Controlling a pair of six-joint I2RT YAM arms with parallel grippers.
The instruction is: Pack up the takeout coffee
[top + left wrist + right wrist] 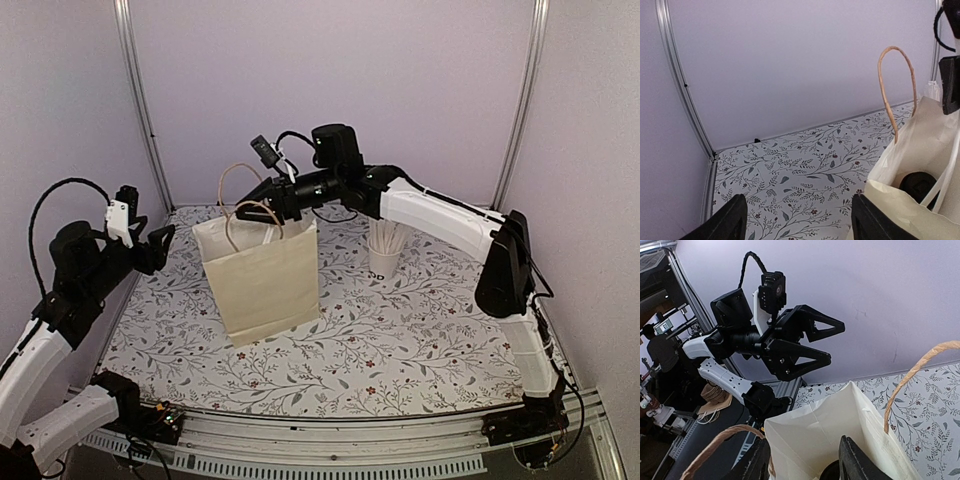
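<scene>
The takeout coffee stands inside the cream paper bag [262, 278]; only its black lid [918, 184] shows, deep in the bag. In the right wrist view the lid [832, 473] peeks up at the bottom edge. My right gripper [250, 207] hangs over the bag's mouth. Its fingers [756, 465] are spread apart, both above the bag's mouth, so the right gripper [805, 466] is open and off the lid. My left gripper [160, 243] hovers left of the bag, open and empty [800, 220]. The cup's white body is hidden by the bag.
A white cup full of long straws [385, 250] stands right of the bag, under the right arm. The bag's twisted paper handles [897, 90] stick up. The flowered tabletop [400, 340] is walled by pale lavender panels and metal posts [140, 110].
</scene>
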